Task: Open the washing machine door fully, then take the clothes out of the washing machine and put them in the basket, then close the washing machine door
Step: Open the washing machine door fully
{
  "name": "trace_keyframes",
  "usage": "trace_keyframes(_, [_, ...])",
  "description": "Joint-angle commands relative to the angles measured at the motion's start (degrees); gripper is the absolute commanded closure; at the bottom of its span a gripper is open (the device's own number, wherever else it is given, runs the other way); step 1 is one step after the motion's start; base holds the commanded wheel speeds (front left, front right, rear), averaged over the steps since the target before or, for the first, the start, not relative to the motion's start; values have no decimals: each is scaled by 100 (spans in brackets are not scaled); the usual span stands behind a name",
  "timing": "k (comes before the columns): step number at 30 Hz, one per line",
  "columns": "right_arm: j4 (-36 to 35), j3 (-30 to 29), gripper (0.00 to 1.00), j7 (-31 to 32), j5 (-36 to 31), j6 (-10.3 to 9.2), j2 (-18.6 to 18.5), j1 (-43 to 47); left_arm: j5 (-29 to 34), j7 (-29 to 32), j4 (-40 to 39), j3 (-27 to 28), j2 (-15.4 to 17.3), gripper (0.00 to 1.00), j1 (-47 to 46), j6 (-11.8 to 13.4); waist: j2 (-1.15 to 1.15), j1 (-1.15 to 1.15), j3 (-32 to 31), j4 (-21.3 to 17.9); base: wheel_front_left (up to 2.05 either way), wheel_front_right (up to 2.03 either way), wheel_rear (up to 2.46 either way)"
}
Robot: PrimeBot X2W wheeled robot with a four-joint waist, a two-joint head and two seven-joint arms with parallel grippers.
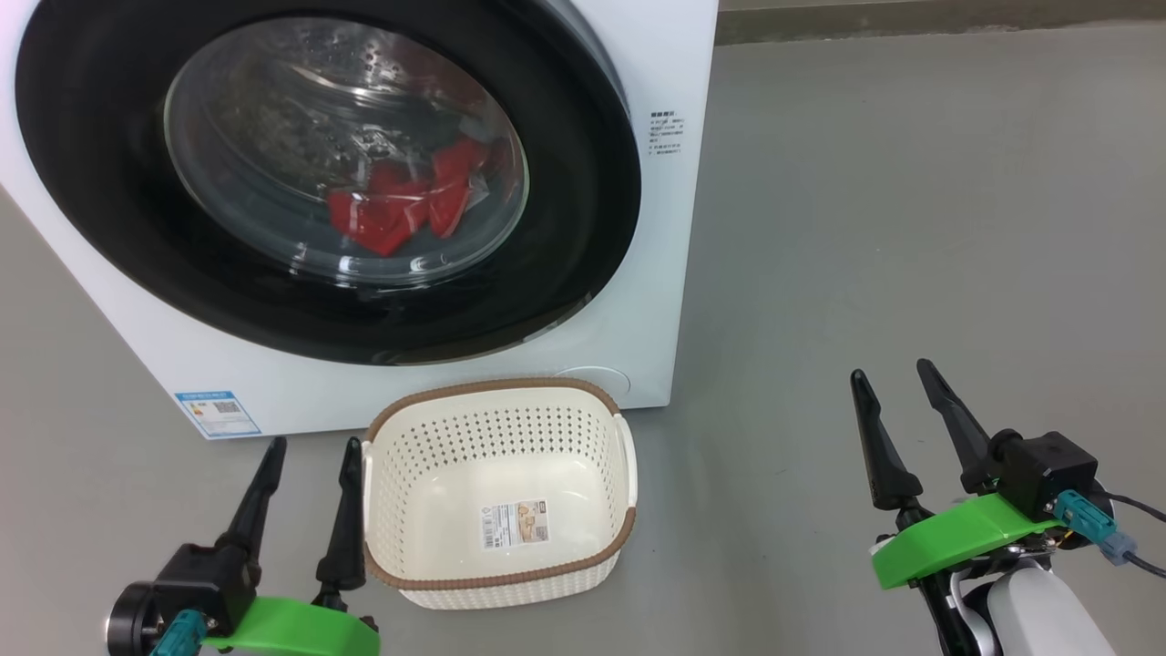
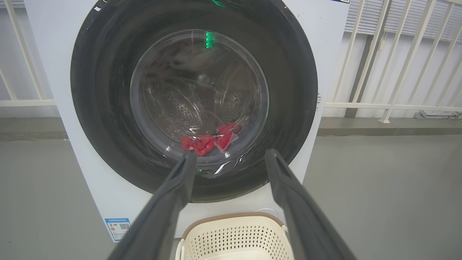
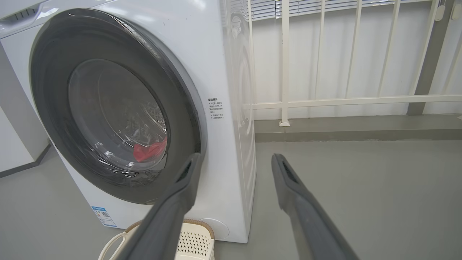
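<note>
Gaping empty, the right gripper [image 1: 891, 369] is hovering nearer the right edge of the washing machine door [image 1: 583, 182], ahead to its left, than the equally open, empty left gripper [image 1: 315, 441].

The round washing machine door [image 1: 583, 228] has a glossy black rim and a clear, reflective glass bowl. The boxy white washing machine [image 1: 638, 319] has a smooth, faintly glossy casing, and its perforated steel drum [image 1: 364, 64] shines. The red garments [image 1: 401, 205] are soft cloth. The cream perforated basket [image 1: 501, 437] is smooth plastic and holds a paper label [image 1: 515, 521]. The grey floor [image 1: 911, 228] looks matt
</note>
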Motion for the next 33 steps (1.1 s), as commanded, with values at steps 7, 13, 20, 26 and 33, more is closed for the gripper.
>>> trace_keyframes(7, [-158,114,100,-37,65,-5,-42,-305,24,-69,-188,154,99,0,-304,7,0,0,123,65,0,0,0])
trace_keyframes(13, [-197,134,100,-37,638,-5,-42,-467,103,-69,-433,137,99,0,-349,41,0,0,276,101,0,0,0])
trace_keyframes(20, [-258,160,100,-37,1769,-5,-42,-838,123,-69,-640,41,99,0,-486,104,0,0,600,177,0,0,0])
trace_keyframes(26, [-224,492,100,30,3403,-5,-301,-1261,78,-69,-846,-75,99,0,-633,161,0,0,905,270,0,0,0])
trace_keyframes(33, [-545,705,100,407,5153,-5,-811,-1832,42,-69,-1041,-186,99,0,-734,214,0,0,1291,375,0,0,0])
